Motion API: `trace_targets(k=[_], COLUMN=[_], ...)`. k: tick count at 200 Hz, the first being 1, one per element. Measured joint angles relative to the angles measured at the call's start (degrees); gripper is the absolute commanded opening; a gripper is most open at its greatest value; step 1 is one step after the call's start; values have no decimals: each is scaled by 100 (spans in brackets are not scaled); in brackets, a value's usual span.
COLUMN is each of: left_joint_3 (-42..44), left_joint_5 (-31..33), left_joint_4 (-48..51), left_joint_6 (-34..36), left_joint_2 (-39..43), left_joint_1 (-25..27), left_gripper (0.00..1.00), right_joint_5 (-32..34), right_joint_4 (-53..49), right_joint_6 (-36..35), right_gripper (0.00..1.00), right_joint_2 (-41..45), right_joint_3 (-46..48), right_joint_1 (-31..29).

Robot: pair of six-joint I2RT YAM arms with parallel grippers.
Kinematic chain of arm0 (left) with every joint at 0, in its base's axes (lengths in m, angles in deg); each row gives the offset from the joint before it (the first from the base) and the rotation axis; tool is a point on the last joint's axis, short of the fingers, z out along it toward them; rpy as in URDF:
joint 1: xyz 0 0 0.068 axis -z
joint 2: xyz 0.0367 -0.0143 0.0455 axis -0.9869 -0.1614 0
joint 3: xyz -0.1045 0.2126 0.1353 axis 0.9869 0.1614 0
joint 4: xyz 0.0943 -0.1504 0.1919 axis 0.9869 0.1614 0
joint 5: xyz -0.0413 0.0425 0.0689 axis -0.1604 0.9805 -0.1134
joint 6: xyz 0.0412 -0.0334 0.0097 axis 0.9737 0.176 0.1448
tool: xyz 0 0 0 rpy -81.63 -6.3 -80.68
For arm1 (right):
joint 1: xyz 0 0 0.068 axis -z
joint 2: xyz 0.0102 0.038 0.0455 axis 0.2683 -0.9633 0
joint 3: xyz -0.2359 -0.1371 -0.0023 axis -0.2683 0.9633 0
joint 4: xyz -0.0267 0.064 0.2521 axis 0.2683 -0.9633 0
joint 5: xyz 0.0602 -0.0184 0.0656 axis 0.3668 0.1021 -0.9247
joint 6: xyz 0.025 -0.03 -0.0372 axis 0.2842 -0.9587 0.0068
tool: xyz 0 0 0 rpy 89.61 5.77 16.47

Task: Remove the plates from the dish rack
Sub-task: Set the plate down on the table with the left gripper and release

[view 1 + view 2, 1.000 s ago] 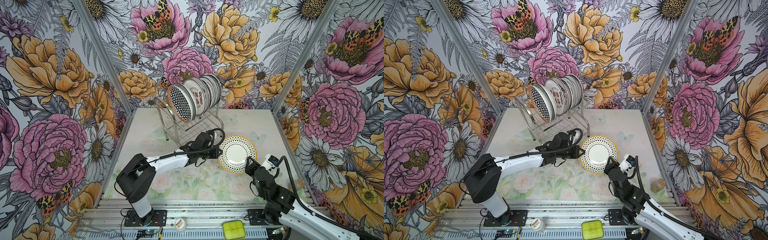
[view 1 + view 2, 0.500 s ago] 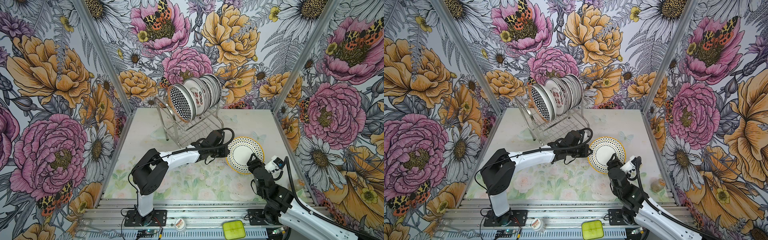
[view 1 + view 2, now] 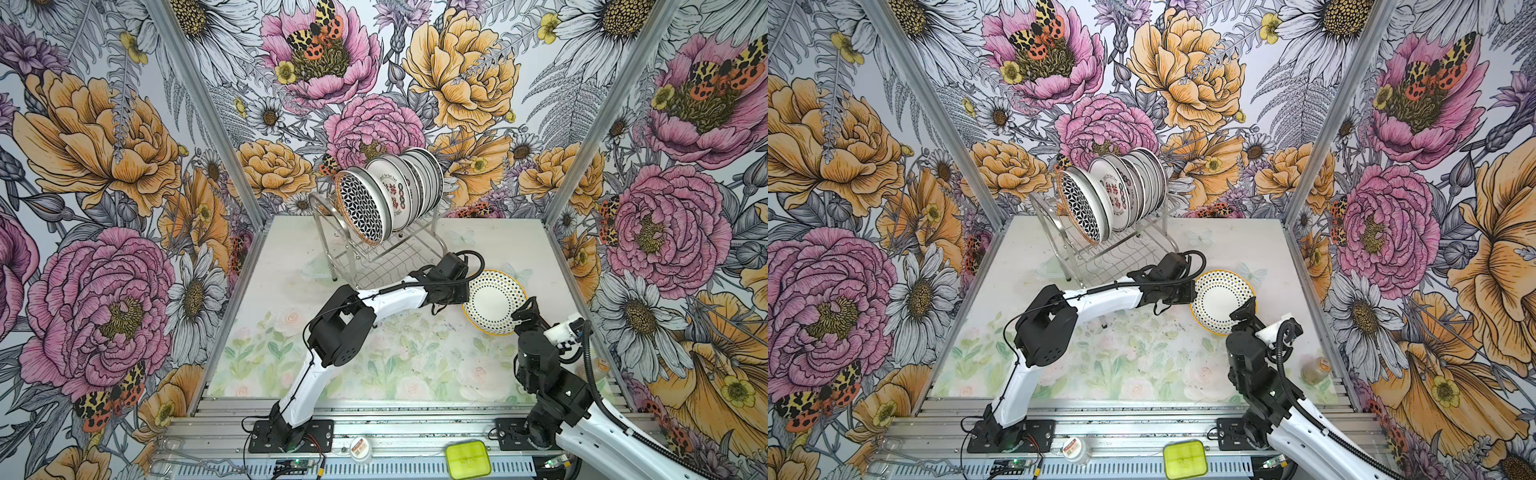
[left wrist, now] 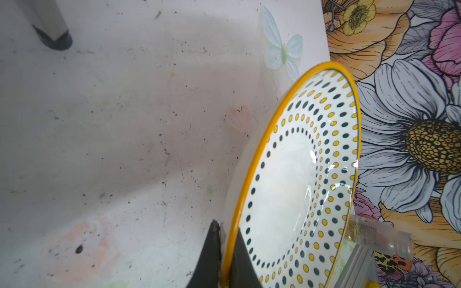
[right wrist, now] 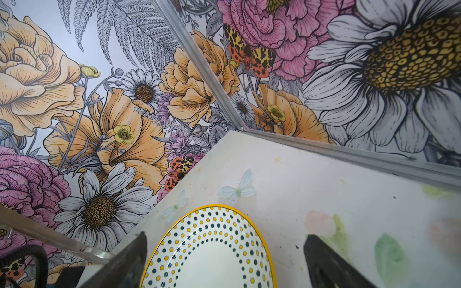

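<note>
Plate (image 3: 492,301): dotted, yellow-rimmed, tilting over the surface (image 3: 374,365).
Left hand (image 4: 225,240): pinching the plate's rim.
Right hand (image 5: 225,237): standing spread, straddling the plate's edge.
Rack (image 3: 374,253): holding other plates (image 3: 399,187) upright.

Bright, even, diffuse light in both top views; only faint, soft shadows on the table (image 3: 494,245). Top views are sharp; the walls splay outward twd the edges. Left wrist view: small white glare spots on the dotted plate (image 4: 287,189). The left gripper (image 4: 225,234), close to the lens, is dark & soft-edged. Right wrist view: the right gripper (image 5: 224,237) tips are blurred, the near table is smeared, and the frame rail bows w/ wide-angle distortion.
</note>
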Motion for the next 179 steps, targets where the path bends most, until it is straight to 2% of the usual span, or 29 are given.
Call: trace_targets(k=[37,78,145,179], left_joint_3=[-686,-1491,-2837,-3305], left_joint_5=[24,33,31,33], left_joint_4=[186,243,302,457], left_joint_6=[4,-22,-278,-424], left_joint_2=[-507,-1047,-2109,-2430], left_joint_1=[-37,-85,-413,-413], left_gripper=[0,0,0,0], right_joint_5=[103,111,-26,-92], right_joint_4=[20,20,20,20], right_joint_6=[-389,-671,-691,-693], right_gripper=[99,99,99,99], right_joint_2=[358,343,155,144], right_joint_3=[-2,-81,-219,-227], right_joint_1=[107,205,208,238])
